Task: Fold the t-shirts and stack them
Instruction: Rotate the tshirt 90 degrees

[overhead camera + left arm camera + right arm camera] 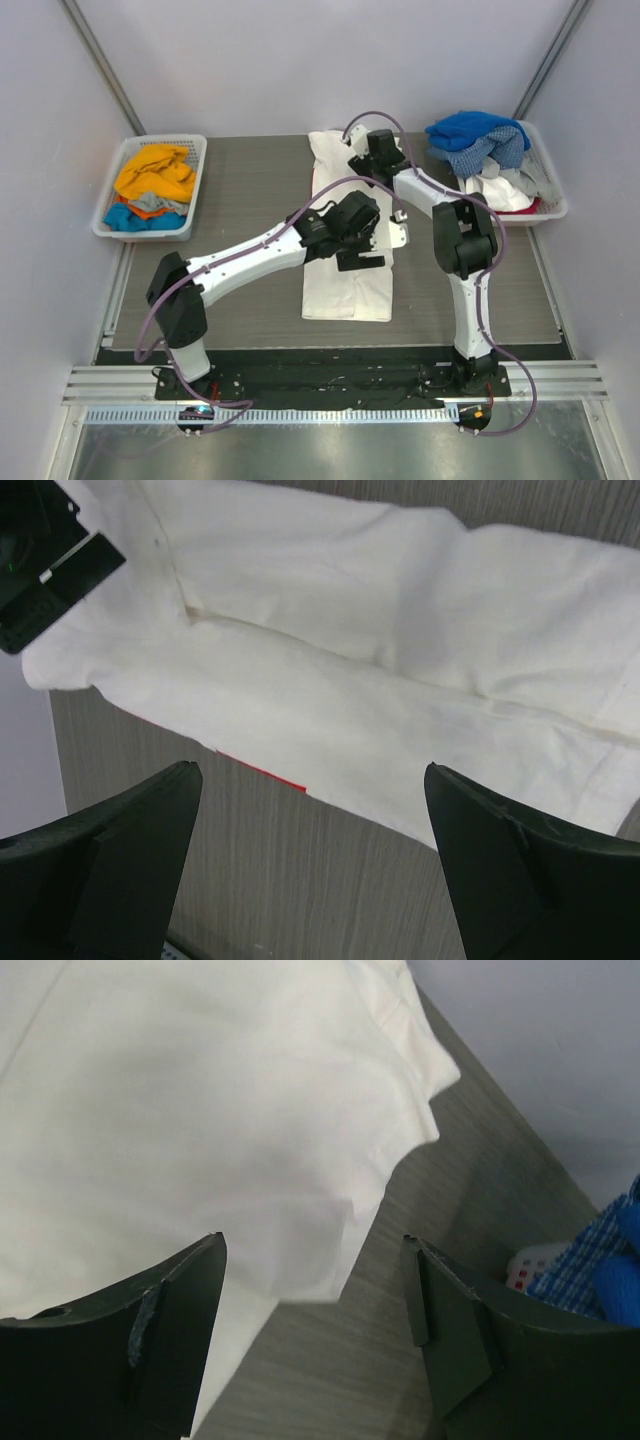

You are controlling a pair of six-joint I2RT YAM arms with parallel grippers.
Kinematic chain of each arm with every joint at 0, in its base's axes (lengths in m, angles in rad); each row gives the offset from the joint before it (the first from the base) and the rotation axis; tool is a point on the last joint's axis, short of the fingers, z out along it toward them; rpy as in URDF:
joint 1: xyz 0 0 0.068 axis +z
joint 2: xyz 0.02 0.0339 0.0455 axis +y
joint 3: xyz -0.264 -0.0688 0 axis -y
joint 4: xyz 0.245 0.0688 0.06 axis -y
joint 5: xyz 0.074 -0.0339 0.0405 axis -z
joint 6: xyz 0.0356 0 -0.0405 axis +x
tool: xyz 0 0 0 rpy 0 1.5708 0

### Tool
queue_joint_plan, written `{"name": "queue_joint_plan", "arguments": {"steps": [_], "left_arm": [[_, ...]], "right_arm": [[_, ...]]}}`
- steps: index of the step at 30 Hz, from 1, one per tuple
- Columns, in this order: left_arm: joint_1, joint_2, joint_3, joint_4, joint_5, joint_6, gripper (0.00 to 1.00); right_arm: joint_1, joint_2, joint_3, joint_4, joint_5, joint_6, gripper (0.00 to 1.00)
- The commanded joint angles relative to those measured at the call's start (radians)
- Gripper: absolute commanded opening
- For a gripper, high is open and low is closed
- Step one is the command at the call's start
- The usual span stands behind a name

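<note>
A large white t-shirt (345, 285) lies folded lengthwise in the middle of the table. My left gripper (361, 262) hovers over its middle, open and empty. In the left wrist view the shirt (380, 630) fills the top, with a thin red strip (265, 772) showing under its near edge between the open left gripper's (310, 768) fingers. My right gripper (363, 160) is open and empty over the shirt's far end. In the right wrist view the right gripper (313, 1240) sits above a loose cloth edge (200, 1110).
A white basket (195, 150) at the far left holds orange (155, 172), grey and blue shirts. A white basket (552, 205) at the far right holds blue (470, 127), blue-checked (490, 152) and white shirts. The checked shirt (590, 1260) shows in the right wrist view.
</note>
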Motion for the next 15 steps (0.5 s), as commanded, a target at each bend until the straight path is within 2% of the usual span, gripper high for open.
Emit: {"name": "queue_joint_plan", "arguments": {"steps": [1, 5, 8, 14, 15], "left_arm": [[0.025, -0.145, -0.117, 0.087, -0.056, -0.075, 1.00], [0.080, -0.228, -0.174, 0.152, -0.083, -0.154, 1.00], [0.138, -0.274, -0.208, 0.159, -0.090, -0.212, 1.00], [0.187, -0.308, -0.291, 0.077, -0.062, -0.292, 1.00], [0.189, -0.314, -0.306, 0.057, -0.053, -0.309, 1.00]], "right_arm": [[0.000, -0.229, -0.162, 0.005, 0.037, 0.037, 0.79], [-0.009, -0.383, -0.343, 0.001, 0.048, 0.069, 0.82], [-0.001, -0.531, -0.463, -0.060, 0.000, 0.108, 0.83], [0.049, -0.772, -0.706, -0.243, -0.059, 0.125, 0.79], [0.072, -0.853, -0.743, -0.255, -0.061, 0.120, 0.79]]}}
